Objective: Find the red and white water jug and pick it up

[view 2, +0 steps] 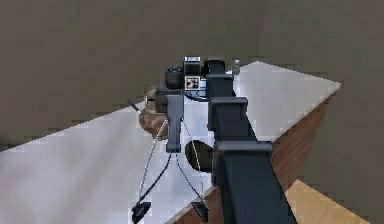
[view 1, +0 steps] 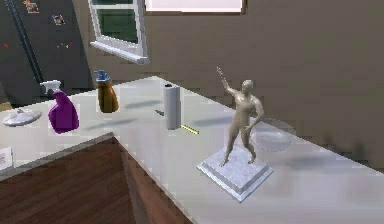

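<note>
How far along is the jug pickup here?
Done: the arm reaches out over the white counter. In hand: the gripper sits at a brownish rounded thing on that counter; I cannot tell whether it holds anything. Left: a confirmed lift clear of the surface.

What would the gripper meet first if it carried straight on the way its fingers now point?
Probably the white countertop near its front edge: the gripper points down the picture over it, with nothing standing ahead. Depth is unclear, so it might pass the edge.
</note>
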### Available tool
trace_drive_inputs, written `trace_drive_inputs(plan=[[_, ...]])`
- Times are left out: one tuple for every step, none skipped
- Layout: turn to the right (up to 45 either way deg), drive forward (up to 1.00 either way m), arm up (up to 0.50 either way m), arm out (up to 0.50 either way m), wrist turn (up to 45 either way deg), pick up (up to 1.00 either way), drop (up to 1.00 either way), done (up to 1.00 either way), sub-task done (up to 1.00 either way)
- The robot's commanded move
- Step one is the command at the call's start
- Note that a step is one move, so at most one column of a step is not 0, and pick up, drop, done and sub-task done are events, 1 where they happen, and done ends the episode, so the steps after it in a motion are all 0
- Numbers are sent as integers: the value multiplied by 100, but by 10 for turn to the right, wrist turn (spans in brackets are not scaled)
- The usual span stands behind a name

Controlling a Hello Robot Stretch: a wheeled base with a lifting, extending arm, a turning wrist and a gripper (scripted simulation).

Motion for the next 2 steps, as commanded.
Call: trace_drive_inputs(plan=[[0, 0, 0, 0, 450, 0, 0, 0, 0], [0, 0, 0, 0, 450, 0, 0, 0, 0]])
